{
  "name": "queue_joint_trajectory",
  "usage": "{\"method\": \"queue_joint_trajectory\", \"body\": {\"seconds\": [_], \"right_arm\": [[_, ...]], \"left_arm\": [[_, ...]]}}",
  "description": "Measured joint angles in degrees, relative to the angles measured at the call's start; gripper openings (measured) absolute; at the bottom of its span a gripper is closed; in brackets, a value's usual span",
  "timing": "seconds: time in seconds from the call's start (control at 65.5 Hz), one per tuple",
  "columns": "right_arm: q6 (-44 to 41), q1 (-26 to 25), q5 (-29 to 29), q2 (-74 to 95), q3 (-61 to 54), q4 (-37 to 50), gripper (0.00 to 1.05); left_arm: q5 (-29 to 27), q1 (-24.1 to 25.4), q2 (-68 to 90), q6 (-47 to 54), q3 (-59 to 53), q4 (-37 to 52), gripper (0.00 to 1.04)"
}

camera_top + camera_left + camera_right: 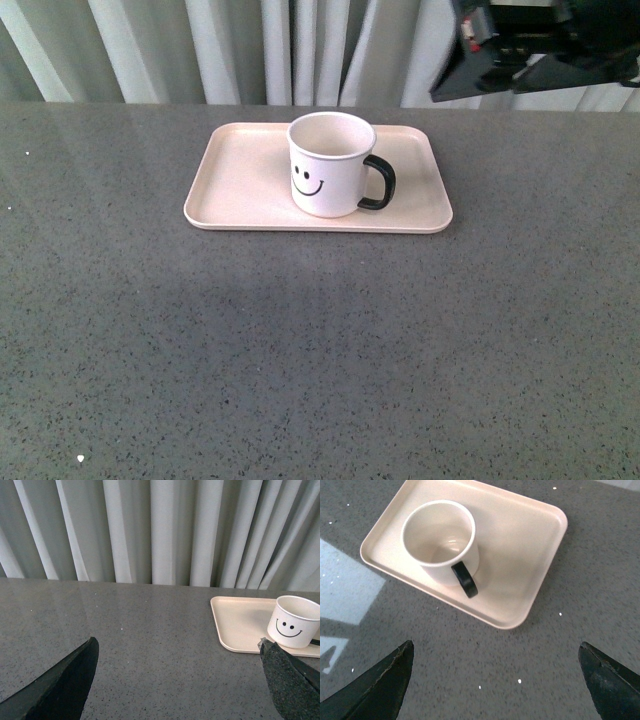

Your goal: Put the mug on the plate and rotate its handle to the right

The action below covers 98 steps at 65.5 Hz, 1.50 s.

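Mug [325,170] stands upright near the middle of the plate [235,190]; its handle [381,184] points to 3 o'clock, as the task asks; left end effector [177,642] and right end effector [494,650] both gape wide and empty, probably because nothing needs holding.

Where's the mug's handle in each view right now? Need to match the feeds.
Front view: handle right of centre, on the mug's right side.
Left wrist view: only a dark sliver beside the mug, mostly cut off.
Right wrist view: handle on the mug's camera-facing side.
Shared landmark: the plate under the mug.
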Motion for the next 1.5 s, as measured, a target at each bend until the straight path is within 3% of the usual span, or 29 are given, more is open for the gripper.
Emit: {"method": "queue_joint_trajectory", "body": {"seconds": [0.168,0.489,1.496], "right_arm": [[2.5,2.6,3.8,14.5,15.7,-5.2,0.96],[4.0,6.0,6.7,23.2,28.8,-10.6,0.96],[7.0,8.3,10.3,31.7,38.7,-16.3,0.96]], "left_arm": [[0.0,0.0,0.0,0.0,0.0,0.0,0.96],[0.0,0.0,0.0,0.0,0.0,0.0,0.96],[0.0,0.0,0.0,0.0,0.0,0.0,0.96]]}}
